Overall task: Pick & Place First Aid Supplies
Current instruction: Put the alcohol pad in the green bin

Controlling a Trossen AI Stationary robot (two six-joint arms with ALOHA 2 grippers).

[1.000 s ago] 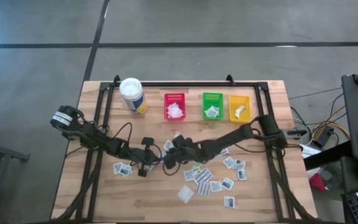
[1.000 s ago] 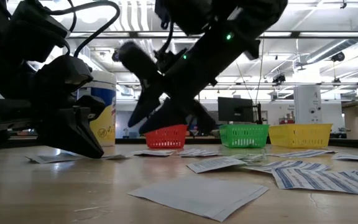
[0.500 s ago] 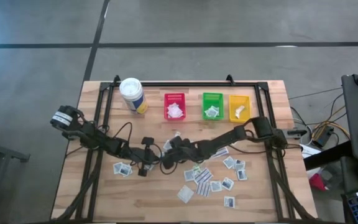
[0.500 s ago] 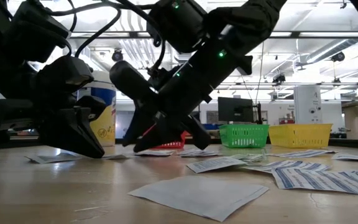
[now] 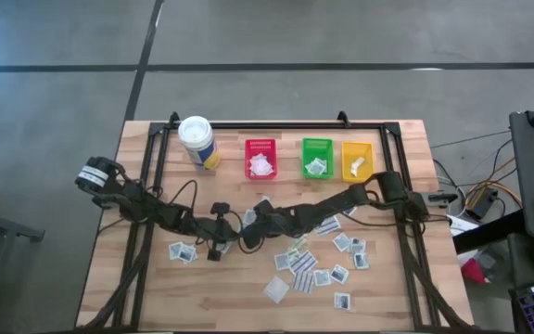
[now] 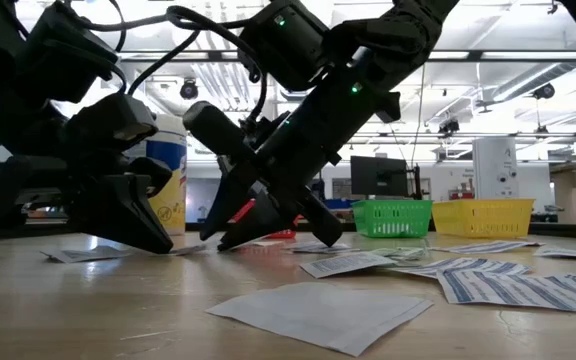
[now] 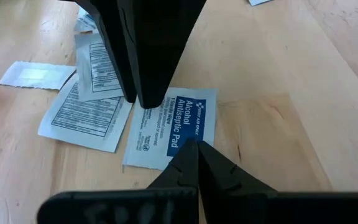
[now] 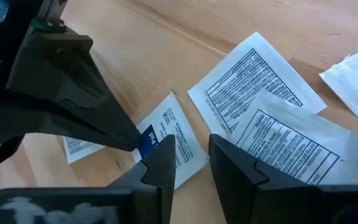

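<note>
Small white first aid packets lie scattered on the wooden table [image 5: 156,297]. One alcohol pad packet with a blue print [image 7: 179,118] [image 8: 182,149] lies flat between my two grippers, left of the table's middle. My left gripper [image 5: 219,249] [image 7: 191,146] is shut, its tips on this packet. My right gripper [image 5: 248,239] [image 8: 192,142] is open and slants down at the same packet from the table's right. One of its fingers [image 8: 161,155] is over the packet's edge and the other [image 8: 229,162] is beside it. My left gripper sets its shut fingertips on the packet's blue-printed part [image 7: 178,134], near one edge. It slants down from the table's left. The packet lies flat on the table under the tips. My right gripper stands low at the packet's opposite edge [image 7: 160,115]; whether it touches, I cannot tell.
Printed packets [image 8: 253,81] [image 7: 89,112] lie close beside the held one, and several more [image 5: 313,264] are spread to the right. Red [image 5: 260,158], green [image 5: 316,158] and yellow [image 5: 357,160] bins stand at the far edge. A white canister [image 5: 197,141] stands to their left.
My right gripper has come down to the table and a little toward the table's left, closing in on my left gripper and the packet under it.
</note>
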